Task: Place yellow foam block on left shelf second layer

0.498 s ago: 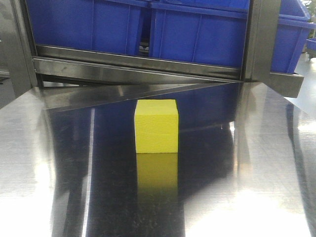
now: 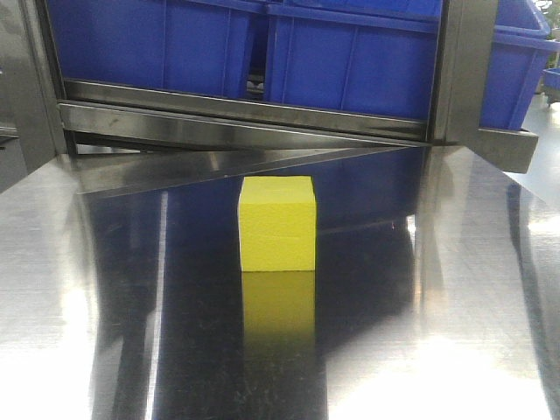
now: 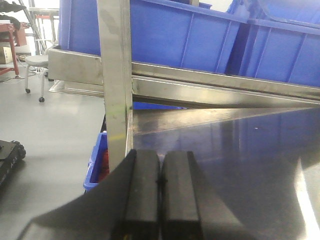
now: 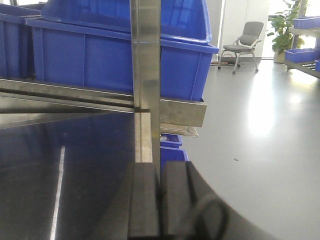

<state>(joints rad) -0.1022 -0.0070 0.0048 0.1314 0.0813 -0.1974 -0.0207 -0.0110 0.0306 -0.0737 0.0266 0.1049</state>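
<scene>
The yellow foam block [image 2: 277, 223] stands upright on the shiny steel shelf surface [image 2: 420, 332] in the middle of the front view, with its reflection below it. No gripper shows in that view. In the left wrist view my left gripper [image 3: 160, 162] is shut, its black fingers pressed together with nothing between them, over the shelf's left edge beside a steel post [image 3: 116, 75]. My right gripper [image 4: 160, 172] is shut too and empty, near the right steel post [image 4: 146, 75]. The block is out of both wrist views.
Blue plastic bins [image 2: 245, 44] fill the shelf layer above, behind a steel rail [image 2: 236, 118]. Another blue bin [image 3: 97, 160] sits lower at the left, outside the shelf. Grey floor, a chair [image 4: 245, 40] and a stool [image 3: 34, 70] lie beyond the shelf sides.
</scene>
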